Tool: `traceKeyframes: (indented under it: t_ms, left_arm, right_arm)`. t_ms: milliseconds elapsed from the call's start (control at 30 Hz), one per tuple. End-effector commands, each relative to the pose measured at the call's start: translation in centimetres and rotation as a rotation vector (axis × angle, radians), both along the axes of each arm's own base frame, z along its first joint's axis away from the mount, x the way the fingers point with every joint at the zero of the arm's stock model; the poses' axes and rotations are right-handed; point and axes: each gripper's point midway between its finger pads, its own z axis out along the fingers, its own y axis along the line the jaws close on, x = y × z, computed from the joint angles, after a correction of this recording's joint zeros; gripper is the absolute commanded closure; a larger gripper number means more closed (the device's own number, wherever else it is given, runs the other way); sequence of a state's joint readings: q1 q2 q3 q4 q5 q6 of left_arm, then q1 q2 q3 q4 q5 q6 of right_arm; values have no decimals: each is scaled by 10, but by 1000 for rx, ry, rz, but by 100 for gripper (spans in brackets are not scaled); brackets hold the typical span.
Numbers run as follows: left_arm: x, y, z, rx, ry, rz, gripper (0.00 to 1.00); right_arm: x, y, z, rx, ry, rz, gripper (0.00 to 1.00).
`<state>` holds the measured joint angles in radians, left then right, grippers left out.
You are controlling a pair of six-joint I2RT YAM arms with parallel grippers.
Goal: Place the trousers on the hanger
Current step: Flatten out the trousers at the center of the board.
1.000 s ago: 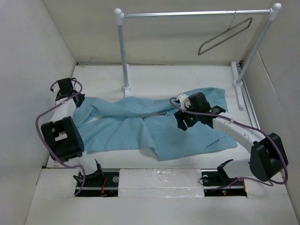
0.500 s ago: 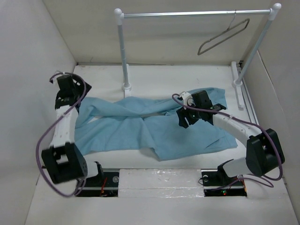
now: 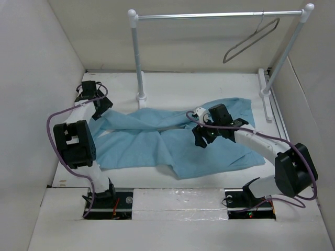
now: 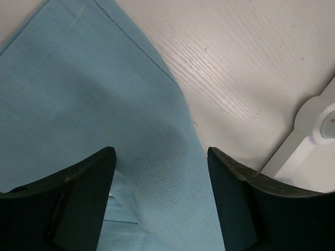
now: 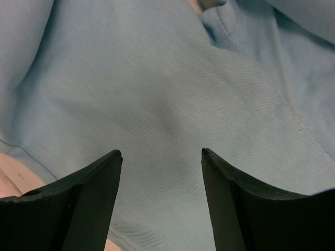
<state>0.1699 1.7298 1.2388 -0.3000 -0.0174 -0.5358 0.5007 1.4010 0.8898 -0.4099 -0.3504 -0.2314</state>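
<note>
Lying crumpled across the middle of the table [image 3: 209,86], legs trailing toward the left of the frame: the trousers [image 3: 157,146]. Hovering at their upper-left end, close to the left wall: the left gripper [image 3: 98,107], jaws apart, nothing clamped between them. In the left wrist view, black fingers [image 4: 78,209] straddling the blue hem edge, with bare white table to the right of it. Poised over the cloth just right of centre: the right gripper [image 3: 201,137], jaws likewise apart. In the right wrist view, only blue fabric below and between the fingers [image 5: 78,209]; cannot tell whether touching. Hanging by its hook near the right end of the rack [image 3: 209,15], at the top of the frame and well apart from the cloth: the hanger [image 3: 227,56]. Compared with a second ago: left gripper then shut at the cloth's left end, now opened and moved rightward; right gripper nudged slightly left; trousers otherwise much as before.
</note>
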Motion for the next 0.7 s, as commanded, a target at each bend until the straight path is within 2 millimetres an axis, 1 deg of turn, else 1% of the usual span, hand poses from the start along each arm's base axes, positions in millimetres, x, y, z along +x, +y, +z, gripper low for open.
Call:
traceKeyframes:
  t_ms: [0, 33, 67, 133, 200, 233, 267, 300, 333, 400, 433, 467, 500, 533, 600, 633, 667]
  left_arm:
    - [4, 2, -7, 26, 7, -3, 38]
    - [1, 4, -12, 31, 19, 5, 48]
    - [-1, 4, -15, 32, 28, 9, 51]
    - [-8, 3, -22, 32, 49, 7, 53]
    - [-12, 4, -20, 39, 44, 10, 52]
    - [-18, 3, -24, 36, 53, 9, 55]
    - [-18, 2, -21, 37, 41, 8, 58]
    - [-19, 2, -21, 36, 39, 7, 58]
    - [-20, 1, -21, 30, 42, 7, 53]
    - [-22, 1, -18, 33, 44, 7, 46]
    - [-23, 1, -17, 36, 44, 6, 39]
    - [-24, 2, -17, 43, 45, 6, 37]
    - [-24, 4, -18, 51, 48, 8, 37]
    - [-25, 5, -20, 59, 56, 8, 39]
    - [-27, 6, -31, 62, 86, 4, 46]
    - [-31, 6, -37, 65, 99, 7, 48]
    - [-33, 6, -45, 64, 117, 3, 47]
  right_arm:
    - [-1, 9, 3, 34, -20, 23, 32]
    - [-1, 7, 1, 23, -19, 13, 32]
    - [-2, 5, 1, 16, -20, 8, 32]
    - [0, -5, -2, 2, -12, -13, 32]
    - [0, -10, 0, 1, -14, -26, 32]
    - [-1, -11, 0, -3, -14, -19, 32]
    - [0, -14, 0, -3, -15, -27, 32]
    - [1, -14, 3, 0, -21, -24, 32]
    - [1, -17, 3, -6, -15, -27, 32]
    - [2, -16, 8, -3, -24, -21, 32]
    - [1, -16, 10, 0, -26, -16, 32]
    - [2, -16, 11, 1, -28, -18, 32]
    - [2, -16, 13, 1, -34, -17, 32]
    - [2, -16, 15, 1, -38, -17, 32]
    - [3, -16, 17, 5, -42, -18, 32]
    - [3, -15, 21, 9, -49, -16, 32]
    - [3, -15, 22, 11, -50, -15, 32]
